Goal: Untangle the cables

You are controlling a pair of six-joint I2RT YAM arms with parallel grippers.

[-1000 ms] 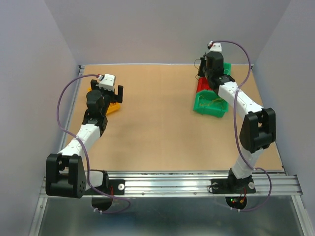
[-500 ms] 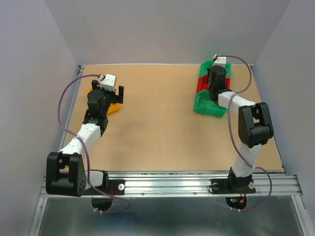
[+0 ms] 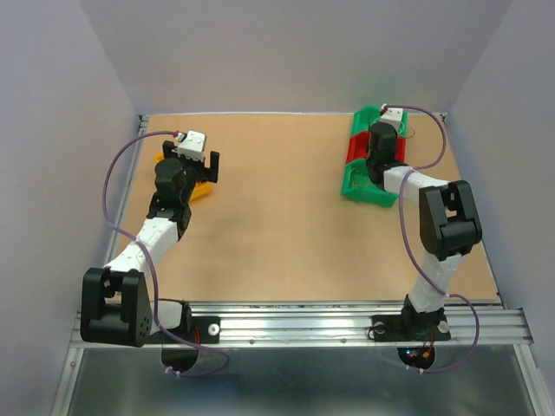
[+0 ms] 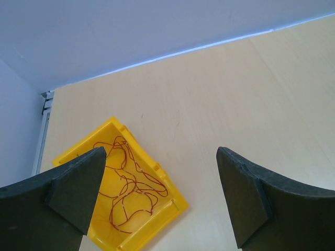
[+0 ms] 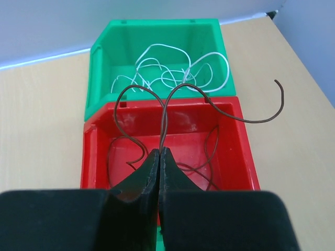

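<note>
Both hover | right fingers (image 5: 146,178) pinch brown cable (image 5: 163,120) (left fingers (image 4: 78,183) spread wide)

Both arms look built alike: smooth white links between chunky black joint housings. On the left arm (image 3: 147,238) the biggest black housing (image 3: 113,308) has a single squarish notch in its side. The right arm (image 3: 431,282) has a matching block (image 3: 449,221). A thin purple cable (image 3: 106,195) loops off the left arm, and another purple cable (image 3: 444,139) loops off the right. Each wrist carries a small white box (image 3: 190,143), with a speck of red where the cable plugs in. The left gripper (image 4: 159,154) has thick, matte black fingers (image 4: 78,188) with blunt wedge ends. The right gripper (image 5: 159,152) has fingers (image 5: 175,183) that taper to narrow blades. Tiny red and green lights (image 3: 414,354) glow under the right base.
</note>
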